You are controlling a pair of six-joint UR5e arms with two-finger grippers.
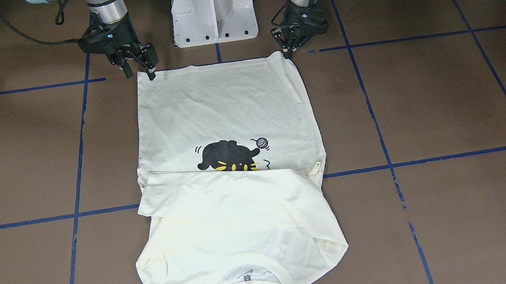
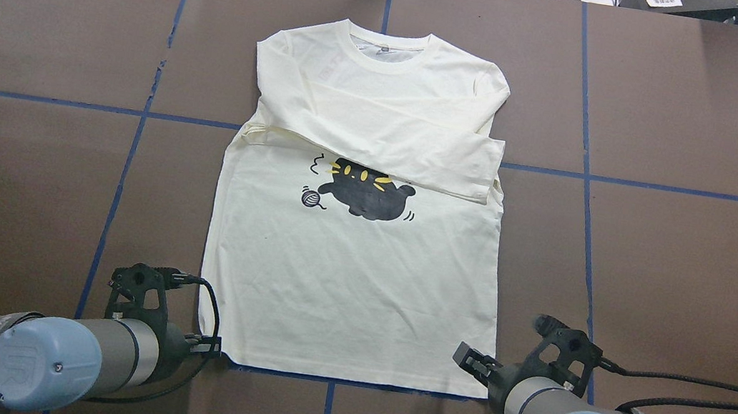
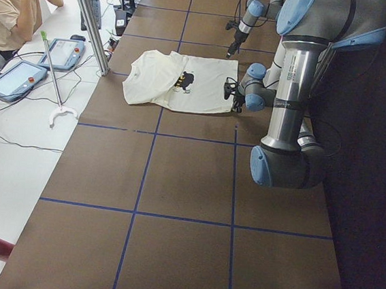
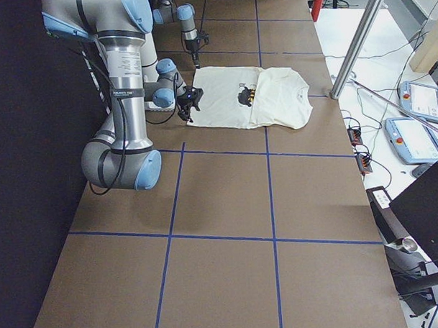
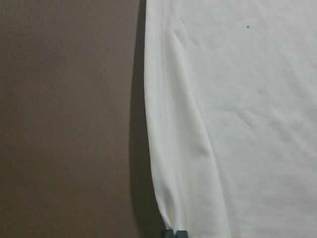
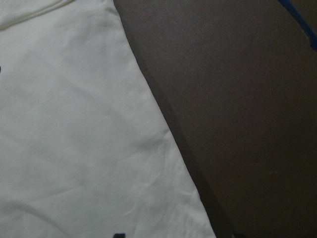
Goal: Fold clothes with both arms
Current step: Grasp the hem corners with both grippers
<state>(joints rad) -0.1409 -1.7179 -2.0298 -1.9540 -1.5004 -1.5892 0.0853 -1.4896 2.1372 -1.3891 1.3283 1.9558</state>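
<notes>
**A:** Cream cloth is seen on the brown counter. How is the long-sleeved T-shirt laid?

**B:** It is spread flat, print side up. The collar is turned away from the robot, and the hem is laid nearest its base. Both sleeves are folded across the chest, so the top of the black cat print is covered. The yarn ball is left showing.

**A:** What is found at the hem corners?

**B:** The left gripper is set at one corner. Its jaws are drawn narrow and closed on the cloth edge, which is seen puckered toward them in the left wrist view. The right gripper is placed at the other corner. Its jaws are held wide, and the shirt's edge is seen between them.
</notes>
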